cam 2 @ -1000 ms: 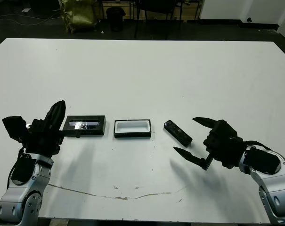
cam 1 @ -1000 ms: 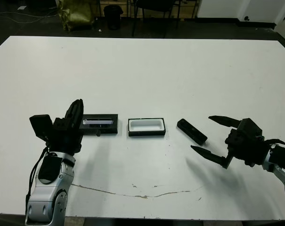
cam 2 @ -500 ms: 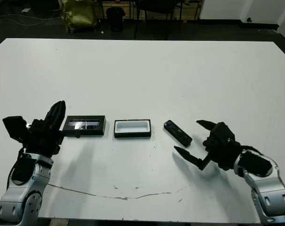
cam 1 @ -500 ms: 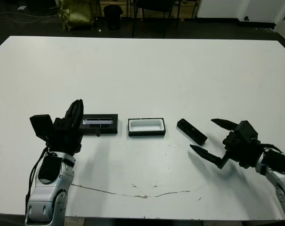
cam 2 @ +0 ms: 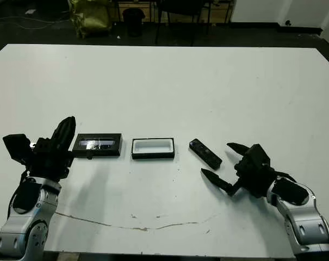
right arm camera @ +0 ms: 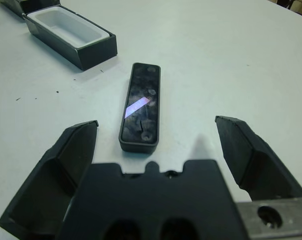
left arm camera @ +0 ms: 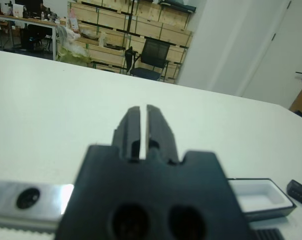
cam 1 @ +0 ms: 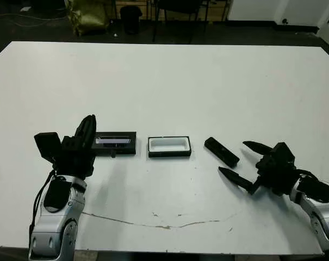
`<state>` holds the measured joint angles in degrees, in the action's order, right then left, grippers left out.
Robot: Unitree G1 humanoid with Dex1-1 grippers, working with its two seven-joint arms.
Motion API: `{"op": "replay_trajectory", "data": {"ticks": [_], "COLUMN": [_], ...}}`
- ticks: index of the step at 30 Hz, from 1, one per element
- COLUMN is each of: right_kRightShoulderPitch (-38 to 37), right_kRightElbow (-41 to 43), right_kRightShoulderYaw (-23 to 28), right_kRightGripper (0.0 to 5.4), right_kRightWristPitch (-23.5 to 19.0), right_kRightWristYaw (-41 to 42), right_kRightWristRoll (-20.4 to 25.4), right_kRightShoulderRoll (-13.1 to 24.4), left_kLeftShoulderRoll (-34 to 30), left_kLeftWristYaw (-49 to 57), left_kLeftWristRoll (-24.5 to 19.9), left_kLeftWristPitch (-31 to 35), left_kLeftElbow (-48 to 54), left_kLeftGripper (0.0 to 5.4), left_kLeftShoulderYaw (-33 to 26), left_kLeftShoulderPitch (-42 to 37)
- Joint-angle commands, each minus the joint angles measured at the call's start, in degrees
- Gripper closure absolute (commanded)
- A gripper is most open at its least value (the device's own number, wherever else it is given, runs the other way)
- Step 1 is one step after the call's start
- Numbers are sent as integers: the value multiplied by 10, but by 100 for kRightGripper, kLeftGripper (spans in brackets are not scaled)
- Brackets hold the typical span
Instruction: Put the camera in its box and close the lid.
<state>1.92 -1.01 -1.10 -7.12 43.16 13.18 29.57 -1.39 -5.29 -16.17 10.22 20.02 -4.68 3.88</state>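
Note:
The camera (cam 1: 221, 151), a slim black bar with a glossy face, lies flat on the white table right of the box (cam 1: 169, 147). The box is an open black tray with a white lining. Left of it lies the lid (cam 1: 116, 143), flat and black with a silvery strip. My right gripper (cam 1: 233, 157) is wide open just this side of the camera; in the right wrist view the camera (right arm camera: 141, 106) sits ahead between the spread fingers, untouched. My left gripper (cam 1: 89, 119) is shut and empty, hovering at the lid's left end.
A thin cracked line (cam 1: 164, 224) runs across the table near its front edge. Beyond the far edge stand dark chairs and a yellow-green bag (cam 1: 88, 16). The left wrist view shows shelves of crates (left arm camera: 116, 25) far behind.
My right gripper has shifted slightly lower and nearer the camera, still open. The left arm, lid, box and camera have not moved.

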Motion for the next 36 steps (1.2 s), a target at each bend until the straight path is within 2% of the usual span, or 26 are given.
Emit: {"op": "replay_trajectory", "data": {"ticks": [1,4,8,16,23,27,29,31,36], "right_kRightShoulderPitch": [-2,1,3,5,5,6,5,3,-2], "right_kRightElbow": [-8,-9,17,38,2,-27,-38,-33,-36], "right_kRightShoulderYaw": [-13,-21,-33,-48,-59,-64,-63,-63,-65], "right_kRightGripper": [9,12,61,230,390,470,485,487,487], "right_kRightWristPitch": [-10,-22,-64,-105,-64,-24,-4,-11,4], "right_kRightWristYaw": [0,-4,-16,-22,-4,2,4,5,-2], "right_kRightWristRoll": [-14,-17,-25,-26,-34,-43,-43,-39,-54], "right_kRightShoulderRoll": [-1,-3,3,0,2,3,3,5,9], "left_kLeftShoulderRoll": [-2,-1,-1,-4,-3,-4,-3,-1,-2], "left_kLeftWristYaw": [-1,-2,1,-1,2,3,2,3,3], "left_kLeftWristRoll": [0,-4,-6,-5,-1,1,-2,-6,-7], "left_kLeftWristPitch": [5,6,10,7,6,6,7,9,10], "left_kLeftElbow": [-7,-7,-5,-6,-4,-4,-4,-1,-1], "left_kLeftGripper": [540,540,540,540,540,540,540,540,540], "left_kLeftShoulderYaw": [-3,-3,-3,-3,-2,-3,-3,-4,-5], "left_kLeftShoulderPitch": [5,5,5,5,5,5,5,6,6]}}
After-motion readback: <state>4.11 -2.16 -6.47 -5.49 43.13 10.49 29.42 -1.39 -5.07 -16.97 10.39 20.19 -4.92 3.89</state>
